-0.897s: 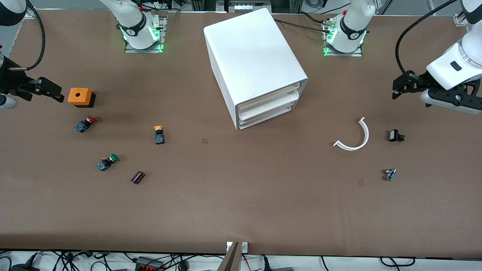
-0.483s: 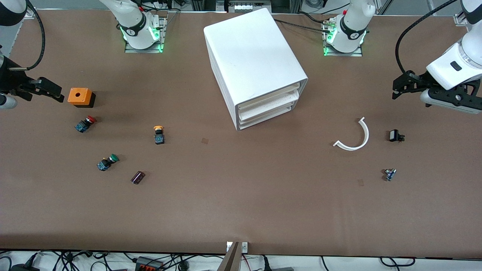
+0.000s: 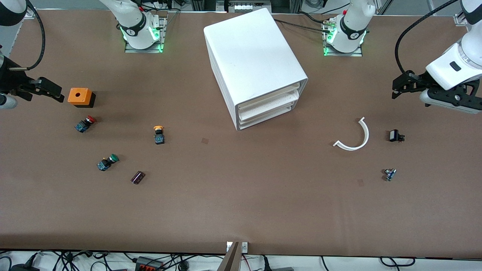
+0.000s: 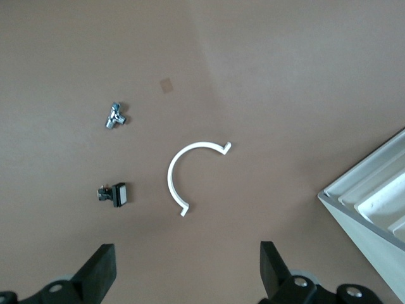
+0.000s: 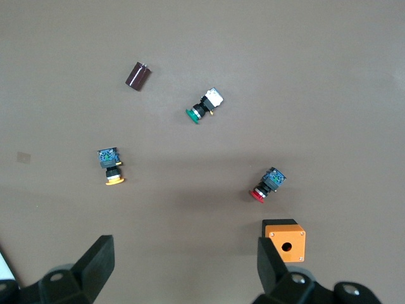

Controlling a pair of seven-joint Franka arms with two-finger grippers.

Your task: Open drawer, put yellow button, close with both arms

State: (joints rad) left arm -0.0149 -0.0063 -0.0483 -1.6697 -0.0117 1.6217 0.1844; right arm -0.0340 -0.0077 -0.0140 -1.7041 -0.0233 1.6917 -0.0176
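The drawer (image 3: pixel 268 98) sits shut atop the cabinet (image 3: pixel 253 64), the yellow button (image 3: pixel 159 134) lies on the table toward the right arm's end from it, and the left gripper (image 4: pixel 185 272) and right gripper (image 5: pixel 183 269) hang wide open, empty, over the table's ends.

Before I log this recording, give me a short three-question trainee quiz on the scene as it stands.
1. True or false: the top drawer of the white cabinet is shut.
2. Which lies nearest the front camera: (a) yellow button, (b) red button, (c) green button?
3. What state are the left gripper and right gripper fingers in?

Key: 1 true. 2 c. 3 Both open, holding nothing.
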